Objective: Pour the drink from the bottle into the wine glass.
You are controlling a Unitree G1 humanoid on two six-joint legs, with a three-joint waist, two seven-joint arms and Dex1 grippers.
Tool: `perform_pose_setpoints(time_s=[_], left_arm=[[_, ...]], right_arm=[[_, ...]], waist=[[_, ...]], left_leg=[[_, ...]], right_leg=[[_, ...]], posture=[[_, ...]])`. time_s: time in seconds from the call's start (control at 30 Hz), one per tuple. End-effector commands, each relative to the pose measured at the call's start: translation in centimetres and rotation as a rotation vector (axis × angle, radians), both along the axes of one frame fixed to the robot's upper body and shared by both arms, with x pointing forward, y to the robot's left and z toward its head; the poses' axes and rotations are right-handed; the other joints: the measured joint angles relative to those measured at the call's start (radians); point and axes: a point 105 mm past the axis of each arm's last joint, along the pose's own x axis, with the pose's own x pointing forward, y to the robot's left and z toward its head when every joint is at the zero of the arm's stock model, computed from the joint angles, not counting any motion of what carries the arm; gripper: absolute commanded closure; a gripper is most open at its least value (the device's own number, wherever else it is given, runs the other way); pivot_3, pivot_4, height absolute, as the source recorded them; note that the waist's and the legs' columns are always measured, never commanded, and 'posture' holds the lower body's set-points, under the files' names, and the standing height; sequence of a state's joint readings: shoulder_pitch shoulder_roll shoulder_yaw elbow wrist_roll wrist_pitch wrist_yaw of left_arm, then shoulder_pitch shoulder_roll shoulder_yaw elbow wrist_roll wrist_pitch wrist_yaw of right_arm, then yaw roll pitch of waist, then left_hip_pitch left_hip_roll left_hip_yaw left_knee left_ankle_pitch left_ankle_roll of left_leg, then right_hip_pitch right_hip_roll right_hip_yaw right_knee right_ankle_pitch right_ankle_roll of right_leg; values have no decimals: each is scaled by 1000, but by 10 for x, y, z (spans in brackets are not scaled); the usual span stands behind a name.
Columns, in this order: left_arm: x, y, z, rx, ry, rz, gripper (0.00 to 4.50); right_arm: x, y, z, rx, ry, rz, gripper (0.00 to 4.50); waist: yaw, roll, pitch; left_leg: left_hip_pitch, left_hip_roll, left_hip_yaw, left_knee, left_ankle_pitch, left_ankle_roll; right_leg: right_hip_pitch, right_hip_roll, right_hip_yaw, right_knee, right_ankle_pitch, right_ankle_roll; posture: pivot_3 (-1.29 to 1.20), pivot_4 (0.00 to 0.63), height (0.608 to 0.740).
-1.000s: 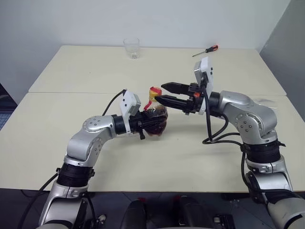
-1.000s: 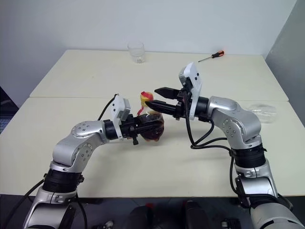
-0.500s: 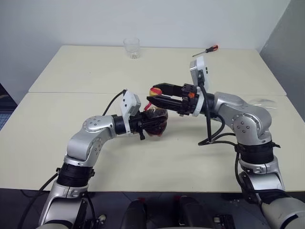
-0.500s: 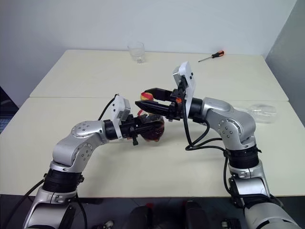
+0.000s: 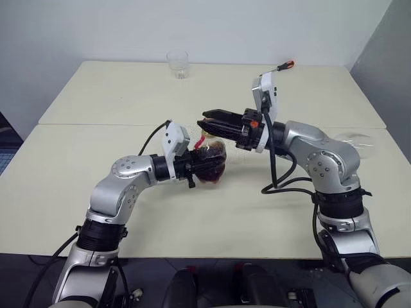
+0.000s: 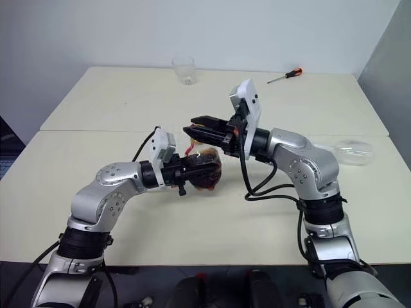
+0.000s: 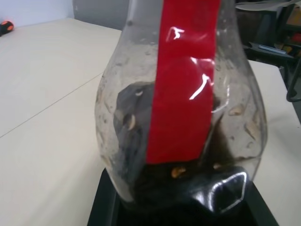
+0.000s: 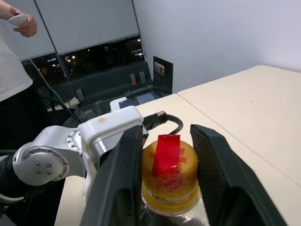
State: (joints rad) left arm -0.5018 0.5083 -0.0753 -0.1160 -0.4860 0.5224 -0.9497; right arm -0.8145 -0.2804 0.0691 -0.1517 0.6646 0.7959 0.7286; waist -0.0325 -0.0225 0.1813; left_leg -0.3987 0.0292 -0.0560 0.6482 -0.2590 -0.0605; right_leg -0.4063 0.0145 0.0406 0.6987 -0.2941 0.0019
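Arms meet over the tabletop (image 5: 77,154) centre, both reaching level. Your left gripper (image 5: 200,168) clamps the bottle (image 5: 210,160) body, drink (image 7: 141,174) inside. Your right gripper (image 8: 164,169) fingers (image 8: 123,179) straddle its yellowish top, pressing both sides. Wine glass (image 6: 350,153) lies far right

Even, bright overhead light fills the room; shadows on the cream matte table (image 5: 96,96) are soft and faint. White glare streaks cross the glossy red label band (image 7: 183,94) of the clear bulbous plastic bottle (image 7: 122,117), whose close-up looks slightly soft.
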Motion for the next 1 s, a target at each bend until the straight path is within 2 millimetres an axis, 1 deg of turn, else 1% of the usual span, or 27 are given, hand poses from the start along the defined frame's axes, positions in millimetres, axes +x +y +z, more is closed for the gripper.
perform_pose_setpoints(time_s=[0.03,0.2,0.37,0.47,0.67,0.77,0.83,0.9,0.97,1.0], left_arm=[[-2,-2,16,-16,-69,-14,3521],[-1,-2,16,-17,-68,-16,3521],[-3,0,13,-13,-65,-17,3521],[-8,5,8,6,-53,-33,3521],[-18,10,1,34,-38,-66,3521],[-18,11,1,39,-39,-67,3521],[-18,11,3,36,-45,-59,3521],[-17,12,5,29,-52,-45,3521],[-20,14,8,24,-56,-38,3521],[-23,15,8,24,-56,-37,3521]], right_arm=[[-4,1,11,3,-78,10,3293],[-1,-4,16,17,-80,-11,3293],[-2,-18,40,81,-63,-28,3293],[-9,-22,50,102,-52,-12,3293],[-17,-27,51,87,-51,18,3293],[-16,-30,45,59,-62,7,3293],[-10,-38,32,4,-79,-50,3293],[0,-52,16,-52,-90,-156,3293],[8,-75,-10,-103,-63,-313,3293],[8,-83,-22,-117,-42,-362,3293]], waist=[[0,0,0],[0,0,0],[0,0,0],[0,0,0],[0,0,0],[0,0,0],[0,0,0],[2,0,0],[4,0,0],[5,0,0]], left_leg=[[0,0,0,0,0,0],[0,0,0,0,0,0],[0,0,0,0,0,0],[0,0,0,0,0,0],[0,0,0,-1,0,0],[0,0,0,0,0,0],[0,0,0,0,0,0],[0,0,0,0,0,0],[-1,0,0,0,0,0],[-1,0,0,0,0,0]], right_leg=[[0,0,0,0,0,0],[0,0,0,0,0,0],[0,0,0,0,0,0],[0,0,0,0,0,0],[0,0,0,0,0,0],[0,0,0,0,0,0],[0,0,0,0,0,0],[0,0,0,-1,0,0],[0,0,0,-1,0,0],[0,0,0,-1,0,0]], posture=[[0,150,740],[0,150,740],[0,150,740],[0,150,740],[0,150,740],[0,150,740],[0,150,740],[0,150,740],[0,150,740],[0,150,740]])
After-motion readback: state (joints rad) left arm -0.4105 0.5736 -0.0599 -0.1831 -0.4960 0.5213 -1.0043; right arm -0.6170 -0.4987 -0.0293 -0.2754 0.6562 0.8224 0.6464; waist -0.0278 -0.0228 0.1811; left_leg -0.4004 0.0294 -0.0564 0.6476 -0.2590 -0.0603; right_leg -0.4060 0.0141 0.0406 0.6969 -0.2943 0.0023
